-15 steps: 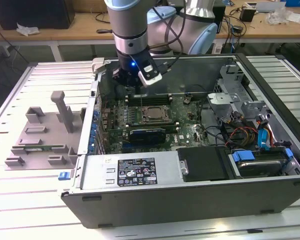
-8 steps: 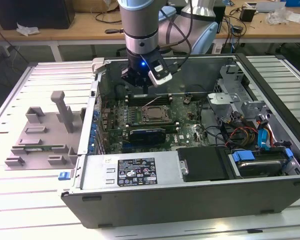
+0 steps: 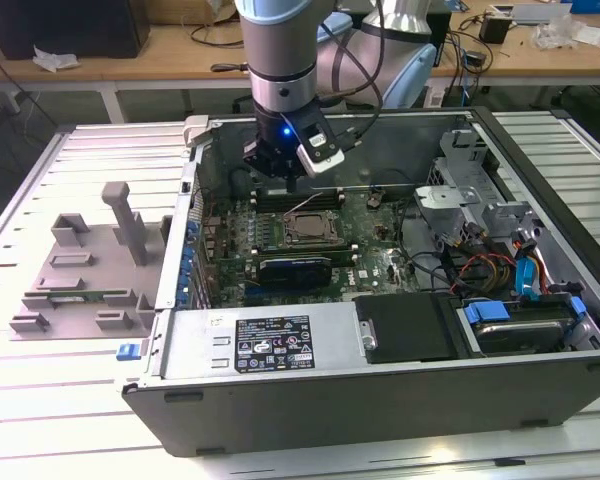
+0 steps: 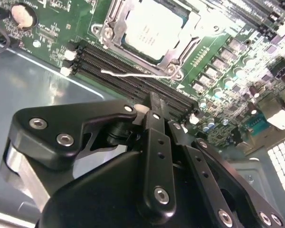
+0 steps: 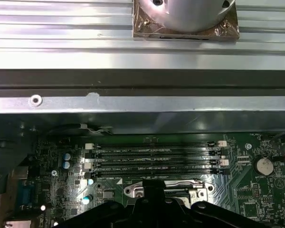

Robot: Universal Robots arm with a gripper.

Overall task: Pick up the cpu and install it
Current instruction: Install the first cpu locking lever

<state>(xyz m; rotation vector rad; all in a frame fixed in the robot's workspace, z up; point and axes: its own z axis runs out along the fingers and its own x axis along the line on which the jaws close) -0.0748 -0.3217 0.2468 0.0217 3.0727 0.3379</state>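
The cpu (image 4: 151, 26) lies flat in its socket on the green motherboard, its shiny silver top framed by the metal socket frame (image 4: 176, 61). In the exterior view the cpu (image 3: 308, 228) sits mid-board inside the open computer case. My gripper (image 4: 154, 100) hangs just above the black memory slots (image 4: 133, 76) beside the socket, shut with nothing between its fingers. In the exterior view the gripper (image 3: 285, 185) is a little behind the socket. In the first wrist view the gripper (image 5: 154, 186) covers most of the socket frame (image 5: 133, 191).
The case walls (image 3: 190, 200) enclose the board. A drive bay with cables (image 3: 500, 260) fills the exterior view's right, and a power supply (image 3: 270, 345) lies along the front. A grey fixture (image 3: 90, 265) stands on the table at the exterior view's left. A coin battery (image 5: 262, 165) sits on the board.
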